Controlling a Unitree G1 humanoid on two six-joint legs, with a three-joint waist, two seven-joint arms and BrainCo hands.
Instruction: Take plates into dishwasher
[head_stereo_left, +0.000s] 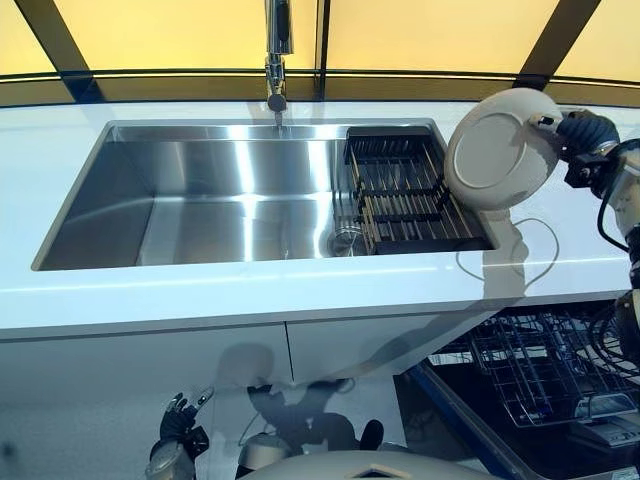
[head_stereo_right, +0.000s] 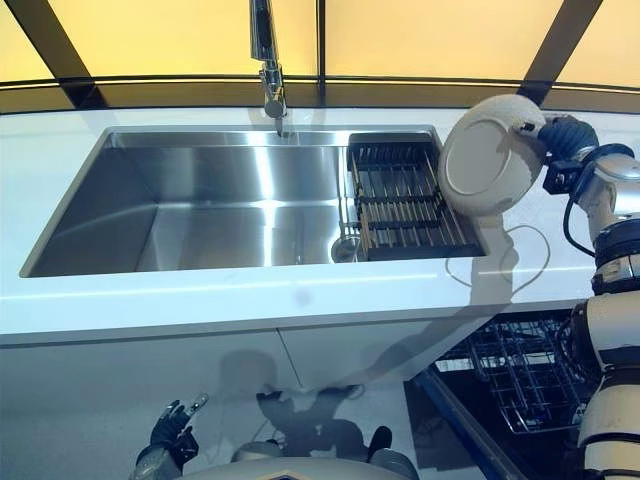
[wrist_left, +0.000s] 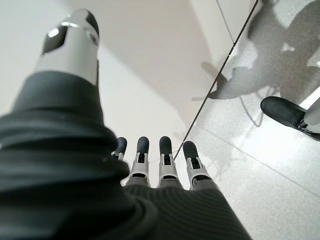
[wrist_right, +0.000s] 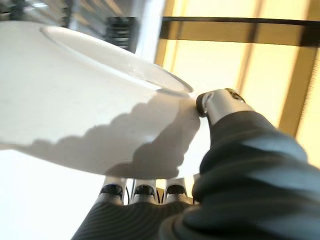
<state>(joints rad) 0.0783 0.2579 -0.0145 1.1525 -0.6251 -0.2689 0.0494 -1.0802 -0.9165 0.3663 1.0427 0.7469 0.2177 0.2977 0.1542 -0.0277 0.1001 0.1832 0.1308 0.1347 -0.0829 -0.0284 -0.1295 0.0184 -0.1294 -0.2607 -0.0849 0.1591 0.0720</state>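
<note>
My right hand (head_stereo_left: 583, 132) is shut on a white plate (head_stereo_left: 497, 150) and holds it on edge in the air above the right end of the sink and the counter. In the right wrist view the plate (wrist_right: 75, 105) fills much of the left half of the frame, with my thumb (wrist_right: 217, 102) by its foot ring and my fingers (wrist_right: 137, 192) under it. The open dishwasher's wire rack (head_stereo_left: 545, 365) shows low on the right, below the counter. My left hand (head_stereo_left: 178, 425) hangs low by the cabinet front with straight fingers (wrist_left: 167, 160), holding nothing.
A steel sink (head_stereo_left: 200, 200) is set in the white counter (head_stereo_left: 250, 285), with a tap (head_stereo_left: 277, 60) behind it. A black dish rack (head_stereo_left: 405, 195) sits in the sink's right end. White cabinet fronts (head_stereo_left: 120, 370) run under the counter.
</note>
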